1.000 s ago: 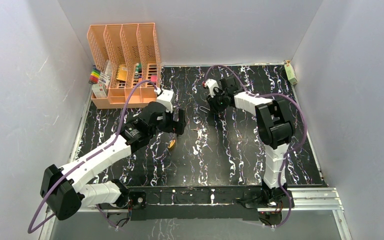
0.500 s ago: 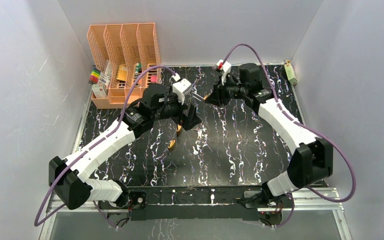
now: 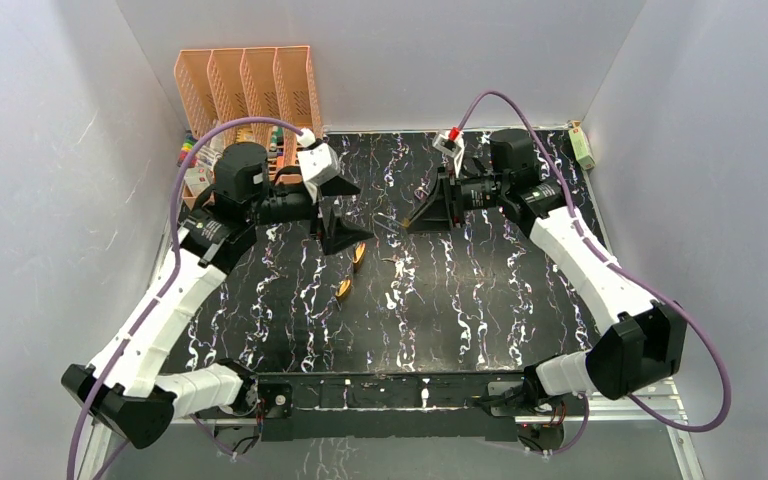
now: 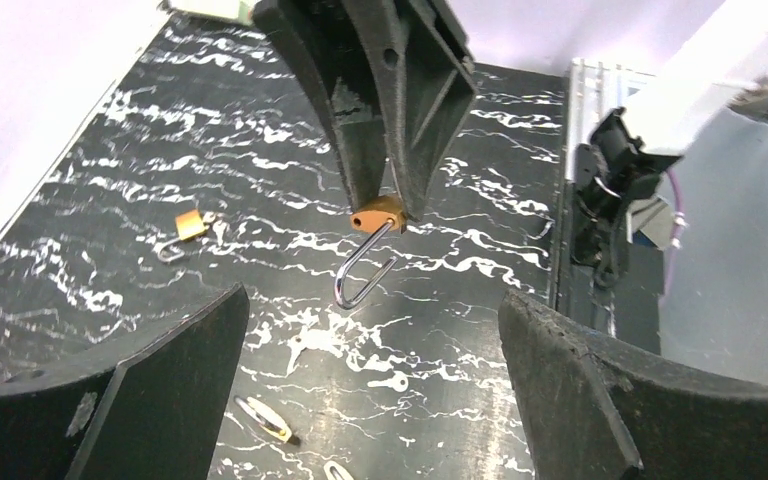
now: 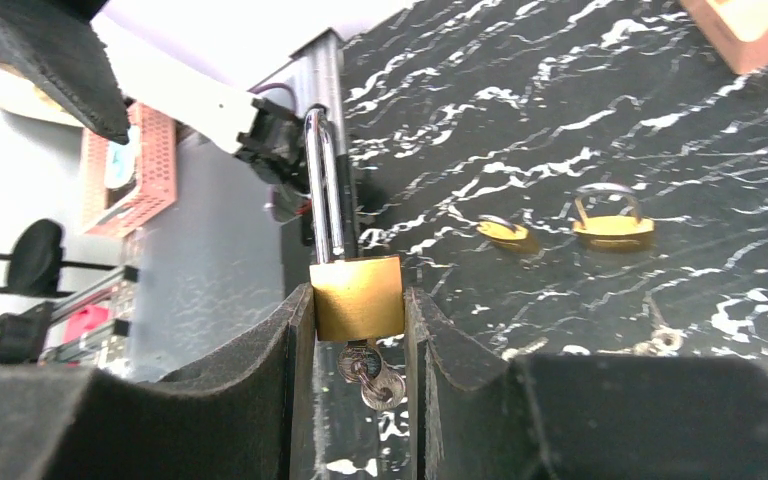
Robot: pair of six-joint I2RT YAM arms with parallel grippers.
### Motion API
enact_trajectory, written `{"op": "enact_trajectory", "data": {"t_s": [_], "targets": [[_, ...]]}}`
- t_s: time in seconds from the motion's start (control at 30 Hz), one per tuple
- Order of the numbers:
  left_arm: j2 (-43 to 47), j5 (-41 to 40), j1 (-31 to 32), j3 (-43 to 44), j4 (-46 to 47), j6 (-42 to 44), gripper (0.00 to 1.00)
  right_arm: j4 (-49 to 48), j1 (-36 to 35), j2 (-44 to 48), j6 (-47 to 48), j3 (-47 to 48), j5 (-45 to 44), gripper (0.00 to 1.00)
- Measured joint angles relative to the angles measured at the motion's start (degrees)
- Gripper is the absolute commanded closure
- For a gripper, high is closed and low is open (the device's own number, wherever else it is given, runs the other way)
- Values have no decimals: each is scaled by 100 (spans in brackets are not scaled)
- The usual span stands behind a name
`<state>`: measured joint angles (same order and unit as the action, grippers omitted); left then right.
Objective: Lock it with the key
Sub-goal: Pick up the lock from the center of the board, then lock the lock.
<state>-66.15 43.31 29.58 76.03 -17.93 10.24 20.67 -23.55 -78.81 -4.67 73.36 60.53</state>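
My right gripper (image 5: 358, 325) is shut on the body of a brass padlock (image 5: 357, 295), whose long steel shackle (image 5: 322, 185) points away from the wrist. A key (image 5: 363, 362) sits in the bottom of the lock, and a second key hangs from its ring. The left wrist view shows the same padlock (image 4: 380, 213) held up in the air, its shackle (image 4: 360, 275) swung open. My left gripper (image 4: 375, 390) is wide open and empty, facing the lock from a short distance. From above, the left gripper (image 3: 352, 213) and right gripper (image 3: 415, 220) point at each other over the mat.
Two other brass padlocks (image 3: 359, 254) (image 3: 344, 290) lie on the black marbled mat, with a loose key (image 4: 390, 382) near them and a small padlock (image 4: 188, 224) farther off. An orange file rack (image 3: 250, 100) stands at the back left. A small green box (image 3: 583, 145) sits at the back right corner.
The right arm has lifted the padlock off the mat and turned it toward the left arm. The left arm has risen and swung its open gripper to face the lock.
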Motion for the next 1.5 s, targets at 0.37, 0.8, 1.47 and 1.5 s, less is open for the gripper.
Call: {"op": "enact_trajectory", "data": {"t_s": [0.37,0.8,1.47,1.5], "targets": [[-579,1246,-15,435,-660,356,32,-164,-61,142,-704,299,581,100],[-737,1565,-17,422,-63,-133,94,-433,-236,142,-1001,315,603,100],[-540,1432,-181,76,1388,-1113,100,-2378,-208,1602,-811,-1294,-1069,2],[-529,1416,-208,68,1587,-1233,100,-3008,-208,1893,-894,-1790,-1172,2]]}}
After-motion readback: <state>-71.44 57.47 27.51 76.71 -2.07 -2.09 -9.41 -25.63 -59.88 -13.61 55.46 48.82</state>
